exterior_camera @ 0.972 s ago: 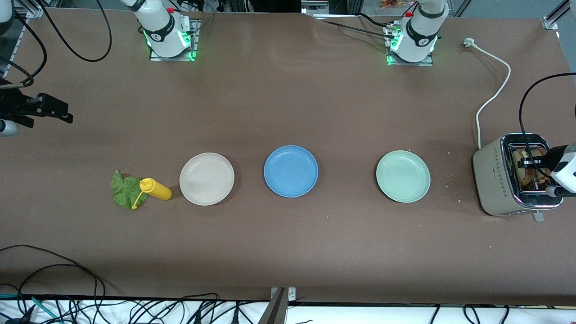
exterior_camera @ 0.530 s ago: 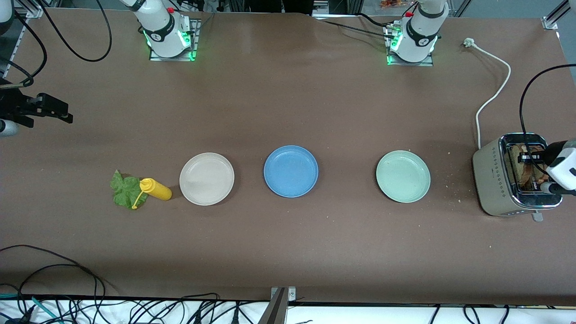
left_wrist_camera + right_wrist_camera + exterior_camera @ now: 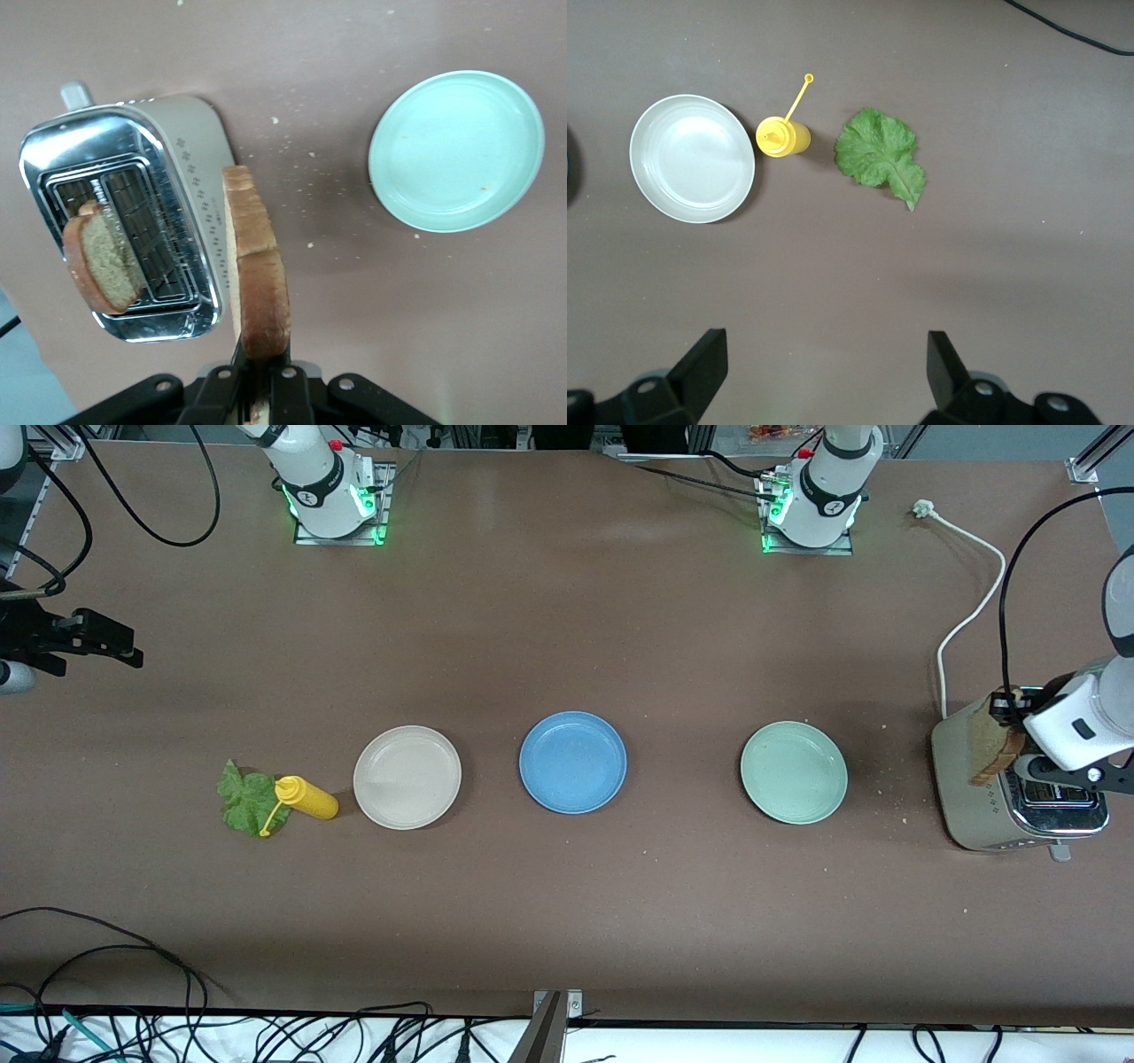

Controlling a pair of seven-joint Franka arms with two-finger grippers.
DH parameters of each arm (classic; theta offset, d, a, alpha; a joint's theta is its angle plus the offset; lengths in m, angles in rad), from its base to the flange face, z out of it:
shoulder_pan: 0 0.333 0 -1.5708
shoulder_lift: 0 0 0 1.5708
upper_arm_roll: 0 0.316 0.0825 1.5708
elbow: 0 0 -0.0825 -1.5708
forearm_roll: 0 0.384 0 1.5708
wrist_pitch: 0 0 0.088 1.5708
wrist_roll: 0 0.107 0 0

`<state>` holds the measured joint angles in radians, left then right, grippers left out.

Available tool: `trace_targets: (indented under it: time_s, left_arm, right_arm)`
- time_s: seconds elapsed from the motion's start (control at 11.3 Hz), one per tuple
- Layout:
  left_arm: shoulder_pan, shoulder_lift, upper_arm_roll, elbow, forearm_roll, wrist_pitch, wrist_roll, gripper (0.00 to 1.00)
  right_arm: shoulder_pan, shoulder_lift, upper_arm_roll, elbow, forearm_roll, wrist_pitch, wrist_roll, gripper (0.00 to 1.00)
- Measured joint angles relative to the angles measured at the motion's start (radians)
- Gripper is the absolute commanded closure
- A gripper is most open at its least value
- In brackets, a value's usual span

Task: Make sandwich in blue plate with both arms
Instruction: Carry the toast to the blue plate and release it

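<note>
The left gripper (image 3: 257, 390) has its jaws clamped on one edge of a bread slice (image 3: 257, 274), holding it on edge in the air over the toaster (image 3: 966, 797), where a second slice (image 3: 102, 261) stands in a slot. The right gripper (image 3: 824, 372) waits with jaws wide, high over the lettuce leaf (image 3: 881, 158), the yellow bottle (image 3: 782, 136) and the white plate (image 3: 691, 158). This looks like the first step, fetching bread; next the slice must travel past the green plate (image 3: 794, 771) to the empty blue plate (image 3: 572, 762) at the middle of the surface and be laid flat.
</note>
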<state>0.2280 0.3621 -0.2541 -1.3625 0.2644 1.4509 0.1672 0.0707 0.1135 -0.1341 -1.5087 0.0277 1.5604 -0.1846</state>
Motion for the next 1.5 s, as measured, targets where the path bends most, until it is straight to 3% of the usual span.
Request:
trace_targets:
  time_s: [0.27,0.44,0.71,1.06,1.24,1.5]
  left_arm:
    - [-0.012,-0.001,-0.159,0.024,-0.006,-0.053,0.001,1.0]
    - [-0.047,0.008,-0.226,0.021,-0.124,-0.062,-0.01,1.0]
    - [-0.136,0.113,-0.231,0.013,-0.367,-0.016,-0.03,1.0]
    - [-0.269,0.306,-0.231,0.007,-0.644,0.265,-0.08,1.0]
    - [-0.281,0.392,-0.23,0.004,-0.785,0.386,-0.079,1.0]
    - [-0.29,0.499,-0.23,0.003,-0.896,0.505,-0.004,1.0]
  right_arm:
    - [0.0,0.0,0.0,0.0,0.0,0.0,0.0,0.0]
    - [0.0,0.0,-0.001,0.0,0.0,0.0,0.0,0.0]
    - [0.0,0.0,-0.001,0.0,0.001,-0.001,0.0,0.0]
    - [0.0,0.001,-0.001,0.0,0.001,-0.001,0.0,0.0]
    - [0.0,0.001,-0.001,0.001,0.001,-0.001,0.0,0.0]
    - [0.0,0.001,-0.001,0.001,0.001,-0.001,0.0,0.0]
